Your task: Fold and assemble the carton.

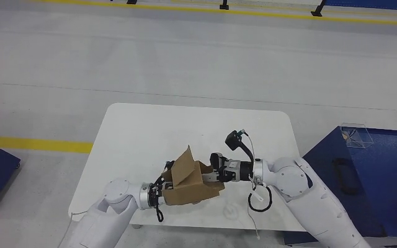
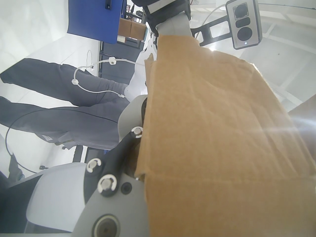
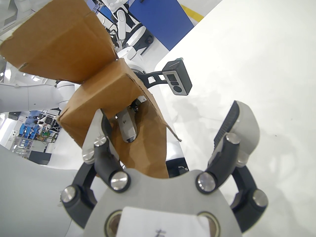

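Over on the left, the left gripper (image 1: 162,185) is clamped on a wall of the brown carton (image 1: 189,180). It carries the carton near the front edge of the white surface (image 1: 186,130), lifted off it by the look of things. One big flap (image 3: 56,40) sticks up and splays outward, unfolded.

Looking into the open end, the one thing I can see in the carton is a finger (image 3: 128,127) of that left gripper, pressed against the wall from within.

On the right, the right gripper (image 3: 167,114) is spread wide with nothing in it. It sits right at the open end, one of its fingers touching the rim.

The danger here is that the whole hold is one pinch on one wall. A hard push from the right could twist the carton in that pinch, crease the panel or pull it free. The loose flap could also fold the wrong way.
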Available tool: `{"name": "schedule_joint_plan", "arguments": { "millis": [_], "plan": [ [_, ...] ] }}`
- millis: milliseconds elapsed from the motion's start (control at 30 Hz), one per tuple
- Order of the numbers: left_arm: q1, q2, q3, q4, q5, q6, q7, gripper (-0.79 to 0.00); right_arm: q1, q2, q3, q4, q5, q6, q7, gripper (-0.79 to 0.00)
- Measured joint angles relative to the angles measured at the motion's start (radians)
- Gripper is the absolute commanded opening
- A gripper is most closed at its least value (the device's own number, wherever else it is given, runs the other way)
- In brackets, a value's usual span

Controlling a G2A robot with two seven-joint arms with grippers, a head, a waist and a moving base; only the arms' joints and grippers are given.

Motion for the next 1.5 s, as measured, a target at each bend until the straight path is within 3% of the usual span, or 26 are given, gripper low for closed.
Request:
{"name": "schedule_joint_plan", "arguments": {
  "millis": [433, 667, 867, 1267, 1500],
  "plan": [
    [0.017, 0.004, -0.032, -0.013, 0.020, -0.087, 0.063, -0.785, -0.045, 0.020, 0.115, 0.001, 0.025, -0.015, -0.002, 0.000],
    [0.030, 0.004, -0.059, -0.011, 0.003, -0.130, 0.121, -0.785, -0.118, 0.044, 0.201, -0.039, 0.032, -0.055, 0.087, 0.000],
    [0.029, 0.002, -0.045, -0.015, 0.033, -0.132, 0.146, -0.785, -0.124, 0.038, 0.148, -0.070, -0.103, -0.022, 0.068, 0.000],
    [0.026, -0.003, -0.029, -0.014, 0.040, -0.123, 0.158, -0.785, -0.063, 0.013, 0.048, -0.063, -0.141, 0.009, 0.011, 0.000],
    [0.023, -0.005, -0.024, -0.010, 0.037, -0.121, 0.159, -0.785, -0.047, 0.011, 0.057, -0.043, -0.123, 0.005, 0.005, 0.000]
  ]
}}
